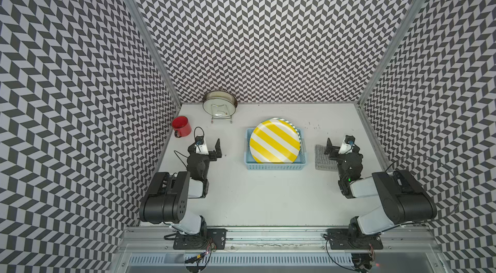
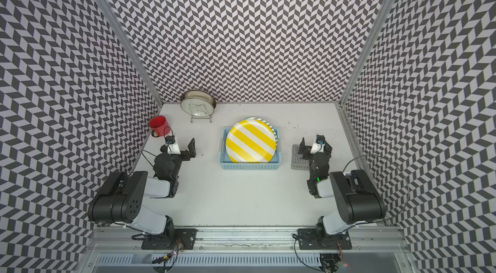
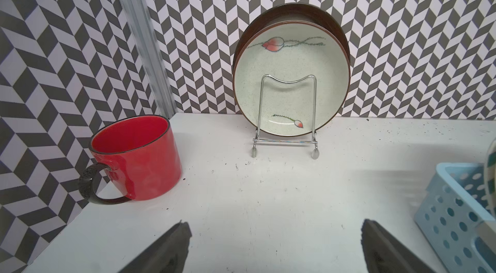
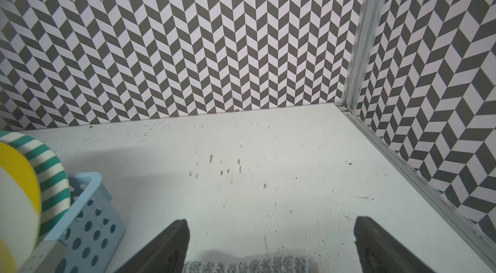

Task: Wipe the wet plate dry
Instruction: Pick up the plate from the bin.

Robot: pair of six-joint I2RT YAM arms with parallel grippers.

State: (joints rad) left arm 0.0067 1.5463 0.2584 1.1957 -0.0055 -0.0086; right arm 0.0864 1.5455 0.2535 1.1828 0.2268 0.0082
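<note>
Noted right gripper (image 4: 271,230), jaws wide and empty over grey cloth (image 1: 322,163), left gripper (image 3: 276,231) likewise; located striped plate (image 1: 274,141) leaning in blue basket (image 1: 273,167) at 9 o'clock of cloth; judged unbraced wiping liable to topple plate.

The left arm (image 1: 163,204) and right arm (image 1: 408,204) are built of bulky black joint housings and pale grey links. Thin black cables (image 1: 198,127) are looped off them; a green light (image 1: 349,179) is shown on the right one
</note>
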